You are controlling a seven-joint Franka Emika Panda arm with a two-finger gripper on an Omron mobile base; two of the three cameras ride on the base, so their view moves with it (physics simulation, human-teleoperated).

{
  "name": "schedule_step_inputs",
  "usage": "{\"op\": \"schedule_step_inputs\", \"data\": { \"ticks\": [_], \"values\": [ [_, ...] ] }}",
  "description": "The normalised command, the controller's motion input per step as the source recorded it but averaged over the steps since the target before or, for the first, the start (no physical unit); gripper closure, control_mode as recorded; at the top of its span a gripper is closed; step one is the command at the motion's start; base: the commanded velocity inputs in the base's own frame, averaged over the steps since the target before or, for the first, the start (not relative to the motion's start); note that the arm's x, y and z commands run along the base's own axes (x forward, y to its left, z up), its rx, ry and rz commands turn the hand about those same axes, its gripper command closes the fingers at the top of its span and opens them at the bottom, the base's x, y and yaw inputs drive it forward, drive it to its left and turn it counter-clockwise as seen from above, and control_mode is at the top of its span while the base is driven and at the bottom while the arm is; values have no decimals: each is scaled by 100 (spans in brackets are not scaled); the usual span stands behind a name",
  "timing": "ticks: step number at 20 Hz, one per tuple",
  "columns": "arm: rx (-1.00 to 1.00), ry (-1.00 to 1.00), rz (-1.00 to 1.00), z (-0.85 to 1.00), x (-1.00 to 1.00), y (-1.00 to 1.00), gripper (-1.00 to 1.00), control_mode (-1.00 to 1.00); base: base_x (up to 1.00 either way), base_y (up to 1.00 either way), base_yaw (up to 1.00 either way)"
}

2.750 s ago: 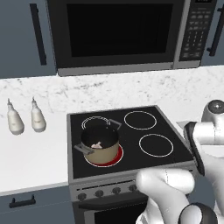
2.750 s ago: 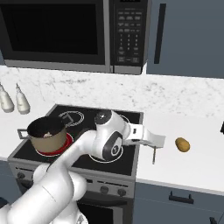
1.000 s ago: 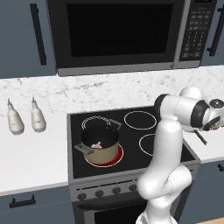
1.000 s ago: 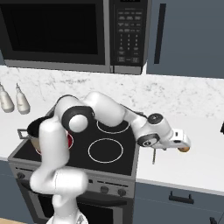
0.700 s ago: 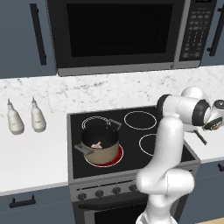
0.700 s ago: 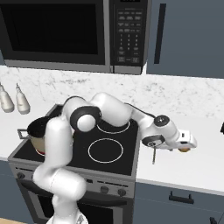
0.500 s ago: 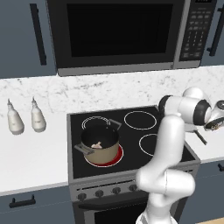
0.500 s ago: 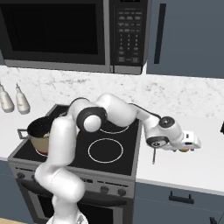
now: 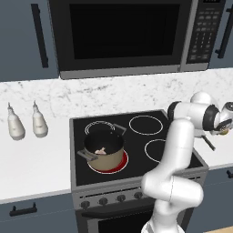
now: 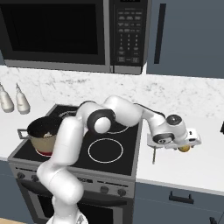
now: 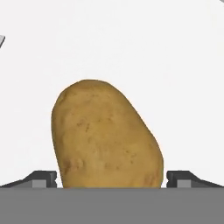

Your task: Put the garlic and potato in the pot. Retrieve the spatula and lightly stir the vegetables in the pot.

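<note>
Far left of the pincer (image 10: 189, 144), the pot (image 9: 103, 146) sits on the stove's front-left burner, which glows red beneath it; the garlic (image 9: 100, 150) already lies inside. Just left of the pincer, the spatula (image 10: 153, 155) lies as a thin dark handle on the counter (image 10: 205, 170) beside the stove edge. The pincer stands fully open, low over the counter, holding nothing, and the potato (image 11: 105, 138) sits between its tips, one finger (image 11: 41, 179) on each side.

Step in hand, as judged: grasp the potato. To do it well, the arm should drop slightly further so the pads meet the tuber at its widest part, close evenly across the short axis, then lift straight up before swinging left to the pot, clear of the spatula.

Against a second ago: the arm has reached further right and lower, and the pincer now straddles the potato. Opening unchanged. Pot, garlic and spatula have not moved.
</note>
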Motion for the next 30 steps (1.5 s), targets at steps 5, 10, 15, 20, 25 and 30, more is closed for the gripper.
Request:
{"op": "schedule_step_inputs", "data": {
  "ticks": [5,10,15,20,25,30],
  "values": [
    [2,12,8,-13,48,-20,-100,-100,0,0,0],
    [1,14,9,-26,25,-3,100,-100,0,0,0],
    [0,-3,9,10,-36,47,100,-100,0,0,0],
    [-5,-17,9,71,-84,100,100,-100,0,0,0],
    [-5,-6,14,99,-56,100,100,-100,0,0,0],
    [0,2,22,92,-32,100,100,-100,0,0,0]
  ]
}}
